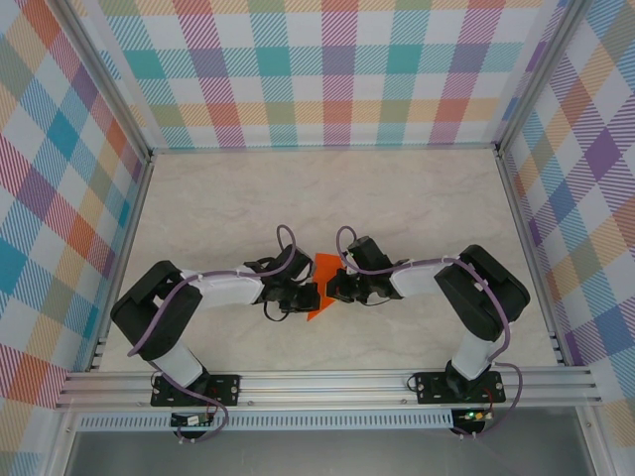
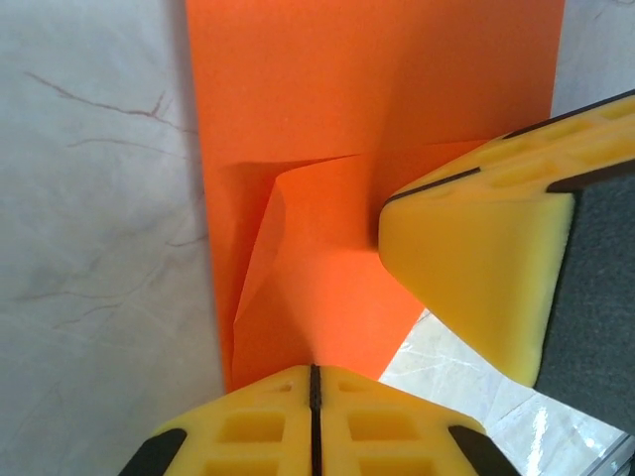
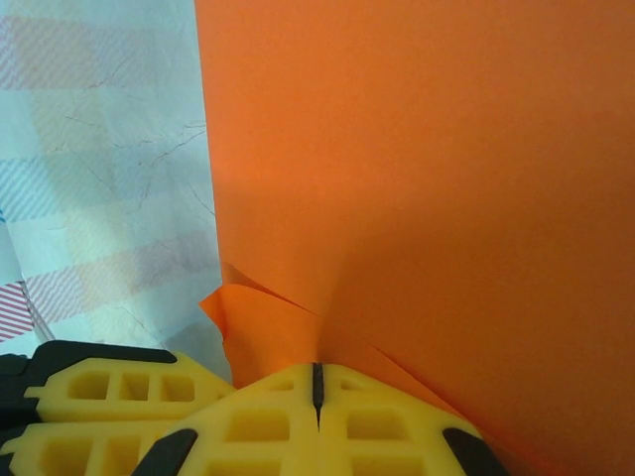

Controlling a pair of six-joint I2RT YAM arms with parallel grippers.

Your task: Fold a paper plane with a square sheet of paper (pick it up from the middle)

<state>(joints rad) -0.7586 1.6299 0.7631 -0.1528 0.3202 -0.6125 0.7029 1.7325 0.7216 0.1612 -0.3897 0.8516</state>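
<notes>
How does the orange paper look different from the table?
The orange paper is bright and plain; the table is pale with thin dark veins. The paper is small, the table far wider. The paper is creased with a folded flap, pinched by the shut left gripper and right gripper; the table lies flat.

Top camera looks down from behind the arms [image 1: 228, 288]; both wrist cameras sit close on the paper [image 2: 377, 99].
</notes>
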